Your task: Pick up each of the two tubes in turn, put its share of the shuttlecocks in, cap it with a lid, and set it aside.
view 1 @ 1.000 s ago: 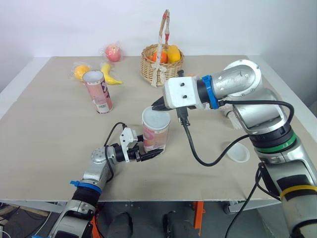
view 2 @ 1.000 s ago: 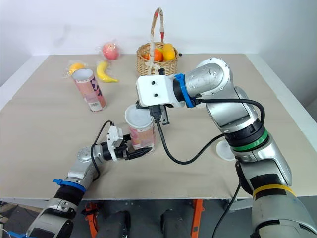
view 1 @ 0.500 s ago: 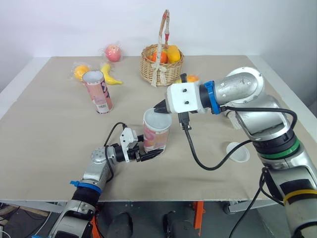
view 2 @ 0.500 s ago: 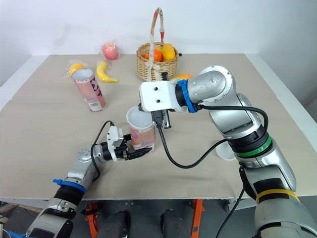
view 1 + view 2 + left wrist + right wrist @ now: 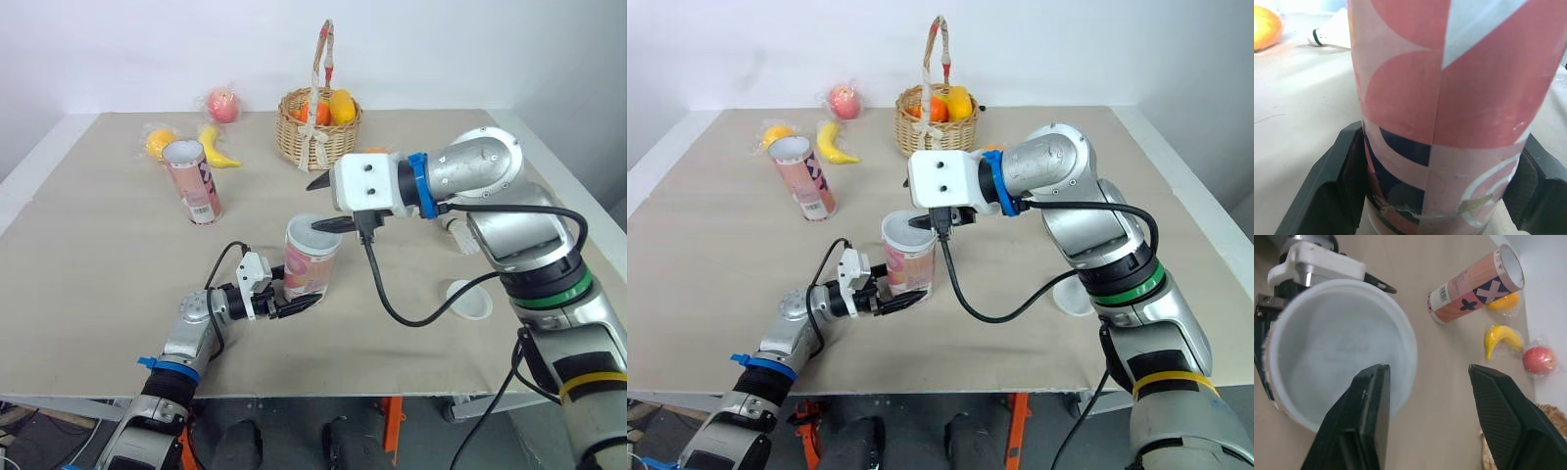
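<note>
On the table [image 5: 98, 255], the right gripper [image 5: 315, 204] hangs directly over the held tube [image 5: 309, 269], its two fingers spread wide and clasping nothing; one finger lies across the lid [image 5: 1337, 347] resting on the tube's mouth. The left gripper [image 5: 294, 304] is clamped round the foot of this tube, which stands upright a little toward 6 o'clock of the table's middle. The second tube [image 5: 192, 181] stands uncapped at 10 o'clock from it, with a spare lid [image 5: 470, 301] lying at 4 o'clock. The step in hand appears to be capping; whether the lid is fully seated cannot be told, so a flat, even press straight down would serve best, the left grip staying firm low down so the tube neither tips nor slides
</note>
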Controlling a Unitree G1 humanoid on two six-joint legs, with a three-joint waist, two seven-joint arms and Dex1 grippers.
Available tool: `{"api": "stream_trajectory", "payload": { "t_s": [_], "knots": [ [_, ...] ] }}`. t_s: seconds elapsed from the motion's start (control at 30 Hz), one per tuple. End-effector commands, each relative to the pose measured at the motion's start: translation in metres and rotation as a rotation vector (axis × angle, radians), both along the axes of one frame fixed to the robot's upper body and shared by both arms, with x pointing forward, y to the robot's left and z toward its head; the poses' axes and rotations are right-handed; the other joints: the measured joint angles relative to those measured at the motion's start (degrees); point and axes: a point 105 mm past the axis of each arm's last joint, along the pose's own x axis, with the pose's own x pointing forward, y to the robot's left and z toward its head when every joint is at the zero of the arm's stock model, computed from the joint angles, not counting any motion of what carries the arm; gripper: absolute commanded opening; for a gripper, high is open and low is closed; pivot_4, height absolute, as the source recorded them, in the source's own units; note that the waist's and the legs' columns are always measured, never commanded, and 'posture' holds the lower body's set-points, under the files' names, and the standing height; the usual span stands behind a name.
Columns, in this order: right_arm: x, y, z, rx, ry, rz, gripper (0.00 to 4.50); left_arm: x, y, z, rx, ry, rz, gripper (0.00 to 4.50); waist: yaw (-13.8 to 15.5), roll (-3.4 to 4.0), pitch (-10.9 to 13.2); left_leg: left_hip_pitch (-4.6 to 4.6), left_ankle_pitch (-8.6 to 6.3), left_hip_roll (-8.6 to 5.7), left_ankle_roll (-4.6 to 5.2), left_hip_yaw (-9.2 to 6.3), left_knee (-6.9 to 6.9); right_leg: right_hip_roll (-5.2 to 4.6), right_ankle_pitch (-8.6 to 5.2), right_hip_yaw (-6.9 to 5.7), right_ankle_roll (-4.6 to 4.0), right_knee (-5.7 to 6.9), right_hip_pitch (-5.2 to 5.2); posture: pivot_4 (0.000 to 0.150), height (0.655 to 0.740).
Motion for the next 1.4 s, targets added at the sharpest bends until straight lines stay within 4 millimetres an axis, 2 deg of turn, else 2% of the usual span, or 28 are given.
{"api": "stream_trajectory", "payload": {
  "t_s": [0.03,0.1,0.3,0.33,0.4,0.5,0.73,0.93,1.23,1.33,1.4],
  "knots": [
    [-0.004,-0.004,0.042,0.151,-0.008,0.013,2.89,0.0,0.004,0.002,-0.011,-0.008,0.012,3.23,0.0,0.0,0.0,-0.02,0.0,0.0,0.0,0.0,0.0,0.0,0.0,0.0,0.0,0.0,0.0,0.15,0.74],
    [-0.012,-0.008,0.051,0.203,0.045,0.051,2.89,0.0,0.003,0.002,-0.011,-0.008,0.01,3.23,0.0,-0.01,0.0,-0.04,0.0,-0.01,0.0,0.0,0.0,-0.01,0.0,0.01,-0.01,0.0,-0.01,0.15,0.74],
    [-0.015,-0.015,0.055,0.239,0.143,0.076,2.89,0.0,0.002,0.002,-0.009,-0.008,0.005,3.23,0.0,-0.01,0.0,-0.04,-0.03,-0.01,0.0,-0.01,-0.02,-0.01,-0.03,0.0,-0.05,-0.01,0.0,0.15,0.74],
    [-0.015,-0.015,0.054,0.234,0.149,0.079,2.36,0.0,0.002,0.002,-0.009,-0.008,0.005,3.23,0.0,-0.01,0.0,-0.04,-0.03,-0.01,0.0,-0.01,-0.02,-0.01,-0.03,0.0,-0.04,-0.01,-0.01,0.15,0.74],
    [-0.017,-0.015,0.045,0.195,0.175,0.1,1.64,0.0,0.002,0.002,-0.007,-0.008,0.004,3.23,0.0,-0.01,0.0,-0.04,-0.03,-0.01,-0.01,-0.01,-0.02,-0.01,-0.03,0.0,-0.03,-0.01,-0.02,0.15,0.74],
    [-0.017,-0.014,0.037,0.159,0.208,0.11,0.08,0.0,0.002,0.002,-0.006,-0.009,0.003,3.23,0.0,-0.01,0.0,-0.04,-0.03,-0.02,-0.01,-0.01,-0.02,-0.01,-0.05,0.0,-0.01,-0.01,-0.01,0.15,0.74],
    [-0.018,-0.005,0.026,0.094,0.243,0.168,0.03,-0.001,0.002,0.001,-0.003,-0.01,0.002,3.23,0.0,-0.01,0.0,-0.04,-0.03,-0.01,-0.01,-0.01,-0.02,0.0,-0.05,0.0,-0.01,-0.01,-0.01,0.15,0.74],
    [-0.018,0.003,0.008,-0.023,0.293,0.193,0.03,-0.002,0.002,0.001,0.003,-0.011,0.0,3.23,0.0,-0.01,0.0,-0.04,-0.03,-0.01,-0.01,-0.01,-0.02,0.0,-0.05,0.0,-0.01,-0.01,-0.01,0.15,0.74],
    [-0.02,0.012,-0.006,-0.104,0.314,0.239,0.03,-0.004,0.002,-0.002,0.005,-0.006,-0.001,3.23,0.0,0.0,0.0,-0.04,-0.04,-0.01,-0.01,-0.02,-0.02,0.0,-0.05,-0.01,-0.01,-0.01,-0.02,0.15,0.74],
    [-0.02,0.013,-0.015,-0.145,0.309,0.236,0.03,-0.005,0.002,-0.003,0.005,-0.003,-0.001,3.23,0.0,0.0,0.0,-0.04,-0.04,-0.01,-0.02,-0.02,-0.02,0.01,-0.05,-0.01,-0.02,-0.01,-0.01,0.15,0.74],
    [-0.013,0.011,-0.028,-0.213,0.271,0.203,0.03,-0.005,0.002,-0.003,0.006,-0.003,0.0,3.23,0.0,0.03,0.0,-0.02,-0.04,-0.01,-0.02,-0.01,-0.02,0.01,-0.06,0.0,-0.01,-0.01,0.0,0.15,0.74]
  ]
}}
